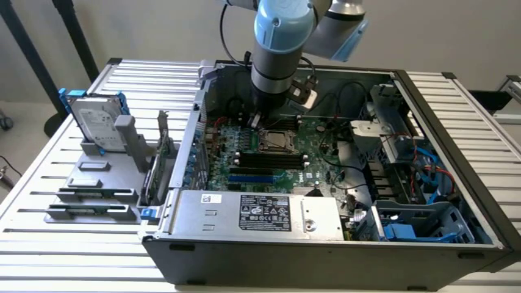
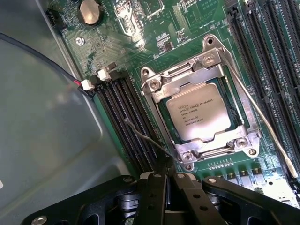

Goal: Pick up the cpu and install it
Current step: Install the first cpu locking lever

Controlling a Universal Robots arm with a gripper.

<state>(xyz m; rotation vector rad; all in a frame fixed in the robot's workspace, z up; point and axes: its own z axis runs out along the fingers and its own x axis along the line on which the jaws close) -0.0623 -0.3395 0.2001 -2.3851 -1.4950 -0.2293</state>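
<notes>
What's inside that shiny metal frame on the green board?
The cpu lies inside the metal frame, its silver top and printing showing. What is underneath the cpu is covered.

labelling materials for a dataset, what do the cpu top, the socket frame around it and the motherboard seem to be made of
The cpu: metal lid, satin silver, with dark printed lettering on it.
The socket frame: bare metal, probably stamped steel; brighter, with glints and screw heads.
The motherboard: green lacquered board, likely fibreglass; fine traces show through the coating.

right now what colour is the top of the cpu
Silver-grey metal with dark printed lettering on the cpu; it shows best in the wrist view.
</notes>
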